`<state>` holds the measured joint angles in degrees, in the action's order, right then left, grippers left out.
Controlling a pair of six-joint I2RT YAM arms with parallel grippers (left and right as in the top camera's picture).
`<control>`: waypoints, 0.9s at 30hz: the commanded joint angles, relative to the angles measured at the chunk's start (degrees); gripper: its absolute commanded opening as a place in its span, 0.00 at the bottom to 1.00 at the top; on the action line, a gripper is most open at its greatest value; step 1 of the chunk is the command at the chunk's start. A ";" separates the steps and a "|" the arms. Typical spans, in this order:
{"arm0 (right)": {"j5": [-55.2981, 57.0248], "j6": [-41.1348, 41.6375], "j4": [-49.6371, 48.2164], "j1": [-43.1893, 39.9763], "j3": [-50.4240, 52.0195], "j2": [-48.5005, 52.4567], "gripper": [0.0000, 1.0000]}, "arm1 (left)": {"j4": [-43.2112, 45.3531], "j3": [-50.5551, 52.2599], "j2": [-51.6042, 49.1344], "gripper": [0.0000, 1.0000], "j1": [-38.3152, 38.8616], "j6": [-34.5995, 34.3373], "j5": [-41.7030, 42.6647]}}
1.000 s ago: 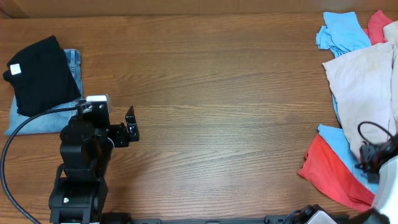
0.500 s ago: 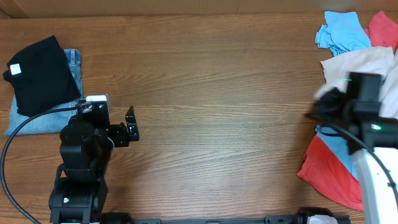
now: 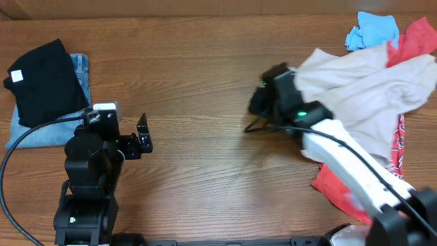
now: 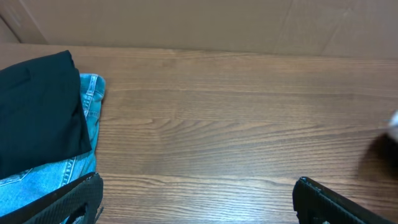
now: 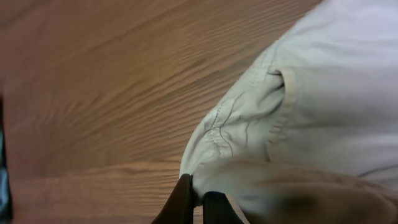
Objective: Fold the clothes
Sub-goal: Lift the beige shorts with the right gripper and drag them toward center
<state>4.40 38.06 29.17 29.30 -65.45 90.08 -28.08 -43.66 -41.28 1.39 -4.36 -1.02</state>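
Observation:
The clothes, a pale beige pair of trousers [image 3: 362, 78], trail from the pile at the right towards the table's middle, partly hidden beneath my right arm. My right gripper [image 3: 263, 102] is shut on a seamed edge of the trousers [image 5: 292, 106]. In the right wrist view its gripper [image 5: 198, 200] has both dark fingers pinched together on the fabric above the wood. My left gripper [image 3: 142, 135] stands open at the left of the table, far from the trousers. Its wrist view shows the gripper [image 4: 199, 205] with only bare wood between the wide-apart fingers [image 4: 74, 199].
A folded black garment [image 3: 44, 82] lies on folded blue jeans [image 3: 41, 133] at the far left, also seen as black garment [image 4: 37, 112] and jeans [image 4: 90, 93]. Blue cloth [image 3: 372, 31] and red cloth [image 3: 348, 188] lie at the right edge. A cardboard wall [image 4: 186, 25] stands behind.
My right arm has swept from the far right edge to the table's middle, dragging the beige trousers leftward off the pile. The left arm has not moved.

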 commanded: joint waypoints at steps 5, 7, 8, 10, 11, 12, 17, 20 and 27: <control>0.74 -5.57 -2.62 4.61 -1.53 0.76 0.20 | 0.28 -1.36 -1.70 1.00 -0.46 -1.03 1.22; 4.04 -5.57 0.35 3.78 -2.29 0.26 0.27 | 0.39 -1.36 -2.43 1.00 -0.46 -1.01 3.34; 5.62 -5.70 1.99 3.06 -2.93 -0.26 0.30 | 0.81 -1.36 -2.86 1.00 -0.46 -1.01 4.94; 8.17 -8.37 5.49 1.22 -4.81 -1.88 0.34 | 1.84 -1.36 -4.09 1.00 -0.46 -1.36 8.22; 10.03 -9.09 7.85 -0.15 -6.29 -2.97 0.35 | 2.32 -1.36 -4.85 1.00 -0.42 -2.54 9.03; 11.45 -9.22 9.70 -1.29 -7.43 -3.82 0.35 | 2.67 -1.36 -5.55 1.00 -0.22 -3.23 9.22; 14.84 -9.22 19.54 -10.23 -12.90 -8.55 0.45 | 3.89 -1.38 -11.06 1.00 4.17 -6.80 9.66; 14.82 -9.22 23.30 -16.33 -13.44 -11.19 0.50 | 4.66 -1.40 -16.11 1.00 10.03 -10.10 9.66; 14.82 -10.75 31.06 -28.44 -13.44 -13.79 0.56 | 11.91 -1.51 -32.06 1.00 22.43 -23.04 16.28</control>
<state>18.48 28.34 59.09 3.62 -78.06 76.73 -18.70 -43.92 -67.96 20.88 -18.79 9.45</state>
